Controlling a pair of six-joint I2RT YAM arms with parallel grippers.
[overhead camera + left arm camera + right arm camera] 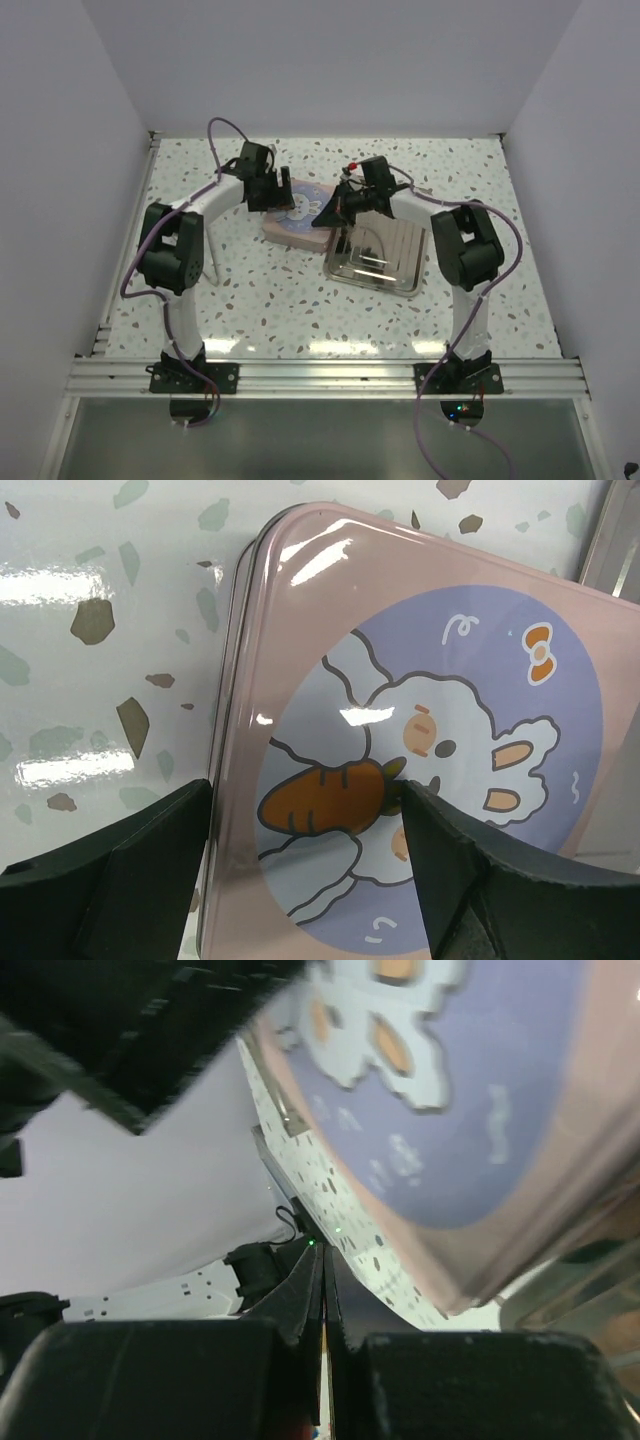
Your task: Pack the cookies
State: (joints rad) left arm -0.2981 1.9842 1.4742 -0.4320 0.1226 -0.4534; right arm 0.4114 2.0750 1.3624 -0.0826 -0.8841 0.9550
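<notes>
The left gripper (305,815) is wide open and holds nothing. Right under it lies a flat pink metal tin with a bunny and a carrot on its lid (300,630), and the tin's left edge sits between the two fingers. The right gripper (322,1260) is squeezed tight with nothing in it, just beside the tin. A shiny silver tray (385,250) sits near it on the speckled white bench (100,680). I cannot tell where the cookies are.

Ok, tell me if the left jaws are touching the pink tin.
Cannot tell: left wrist view shows open jaws straddling the tin edge, contact unclear.
</notes>
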